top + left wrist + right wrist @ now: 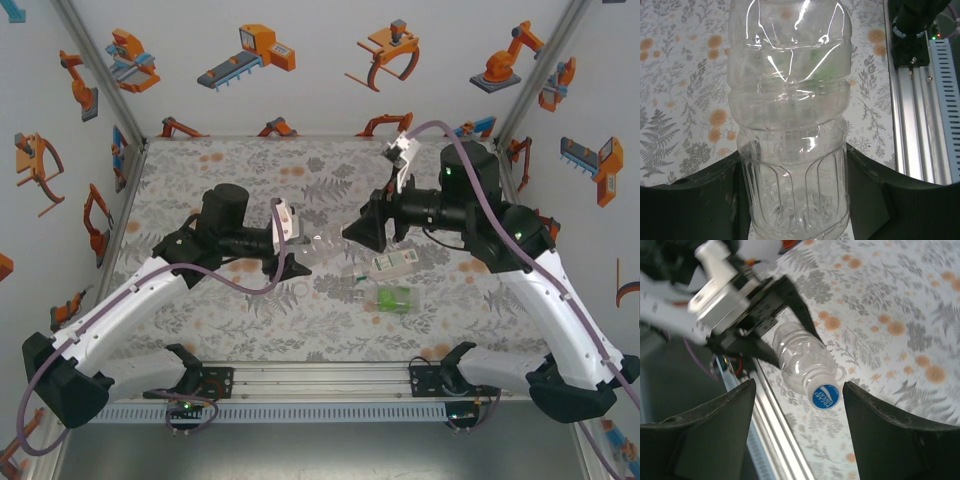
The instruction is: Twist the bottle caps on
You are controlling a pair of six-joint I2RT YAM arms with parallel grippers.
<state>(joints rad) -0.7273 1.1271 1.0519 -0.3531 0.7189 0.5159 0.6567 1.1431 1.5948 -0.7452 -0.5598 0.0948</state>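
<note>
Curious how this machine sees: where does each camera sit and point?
Top camera: above, behind; looks down at the table; left arm and right arm show.
Left wrist camera: on the left arm, facing the bottle clamped in the left gripper.
Right wrist camera: on the right arm, facing that bottle's blue cap past the open right gripper.
Shared: both wrist views see that bottle.

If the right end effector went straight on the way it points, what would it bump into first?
Probably the blue cap on the clear bottle, straight ahead between the right end effector's open fingers, though the depth is hard to judge.
</note>
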